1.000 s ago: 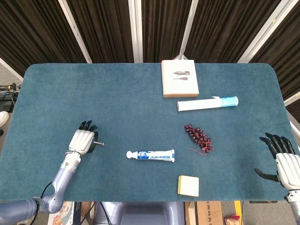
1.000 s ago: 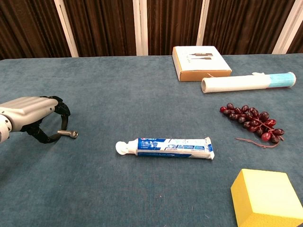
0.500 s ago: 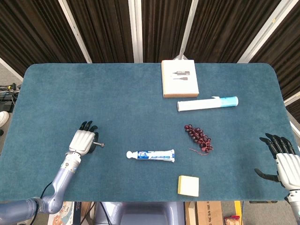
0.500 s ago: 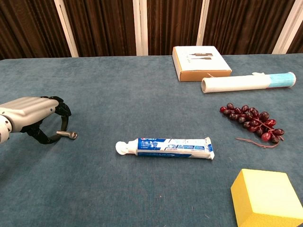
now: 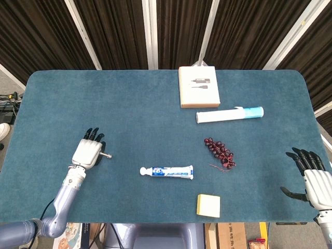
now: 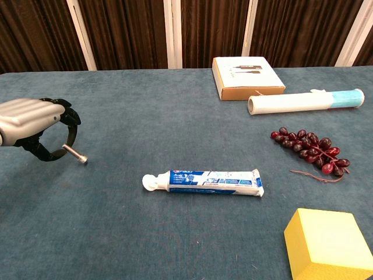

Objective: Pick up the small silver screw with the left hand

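My left hand [image 5: 89,151] [image 6: 34,125] is at the table's left front and pinches the small silver screw [image 6: 76,154] [image 5: 105,154] between its fingertips. The screw sticks out to the right of the hand, tilted, and in the chest view it hangs a little above the blue cloth. My right hand [image 5: 311,176] hovers above the table's right front edge, fingers spread and holding nothing; the chest view does not show it.
A toothpaste tube [image 5: 167,171] [image 6: 204,181] lies right of the screw. A yellow sponge [image 5: 208,205], a grape bunch [image 5: 220,152], a white tube [image 5: 229,114] and a flat box [image 5: 198,86] lie on the blue table [image 5: 124,114].
My left hand has lifted off the cloth and drawn slightly back and left, carrying the screw up with it. The right hand has not moved.
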Robot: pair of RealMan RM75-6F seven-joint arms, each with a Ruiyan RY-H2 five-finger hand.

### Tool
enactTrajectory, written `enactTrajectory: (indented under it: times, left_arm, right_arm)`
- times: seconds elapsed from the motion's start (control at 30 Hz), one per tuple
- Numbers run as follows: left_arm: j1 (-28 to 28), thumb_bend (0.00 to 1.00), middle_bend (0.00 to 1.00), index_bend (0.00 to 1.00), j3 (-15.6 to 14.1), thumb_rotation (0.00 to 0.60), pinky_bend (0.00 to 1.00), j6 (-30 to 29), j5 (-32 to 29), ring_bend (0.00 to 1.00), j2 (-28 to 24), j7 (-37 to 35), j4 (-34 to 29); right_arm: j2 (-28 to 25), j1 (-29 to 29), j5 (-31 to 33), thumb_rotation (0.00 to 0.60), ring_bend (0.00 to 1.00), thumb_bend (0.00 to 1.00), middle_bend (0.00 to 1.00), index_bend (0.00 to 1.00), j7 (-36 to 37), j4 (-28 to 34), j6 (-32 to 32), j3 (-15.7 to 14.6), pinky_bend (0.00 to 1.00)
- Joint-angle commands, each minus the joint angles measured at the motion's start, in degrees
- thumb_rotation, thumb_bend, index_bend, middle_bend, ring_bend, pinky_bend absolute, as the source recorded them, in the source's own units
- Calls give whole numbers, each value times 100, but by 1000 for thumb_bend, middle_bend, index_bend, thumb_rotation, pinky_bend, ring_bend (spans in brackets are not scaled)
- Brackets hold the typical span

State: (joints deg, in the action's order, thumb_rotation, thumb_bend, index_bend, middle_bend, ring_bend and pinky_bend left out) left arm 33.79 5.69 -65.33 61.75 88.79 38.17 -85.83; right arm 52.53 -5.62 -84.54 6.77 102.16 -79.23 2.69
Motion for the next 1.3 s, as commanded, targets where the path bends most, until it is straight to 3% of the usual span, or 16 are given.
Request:
enactTrajectory:
  times: [0.03,0.33,0.73,0.97,1.3]
  left_arm:
    - [18,554,187,550,-33,600,0,-253,91,0,-53,426,-141]
    - [23,553,186,550,-29,600,0,-463,-76,0,-50,1048,-348]
    - [161,549,180,536,67,600,0,-589,-929,0,36,2162,-547]
    - [240,547,179,532,96,600,0,-663,-1202,0,135,2449,-554]
    - [311,501,167,383,71,600,0,-699,-1358,0,144,2572,-600]
  right_arm:
    - [2,2,12,600,62,154,108,186,6,-5,-1,3,0]
    - [-4,-7,8,600,62,153,108,186,40,-18,18,0,0]
    - [5,-21,14,600,62,154,108,186,54,-35,43,-2,0]
    - [-11,-30,-20,600,62,154,109,186,140,-41,64,-15,0]
    - [-1,-29,-19,600,62,155,109,186,135,-53,48,-12,0]
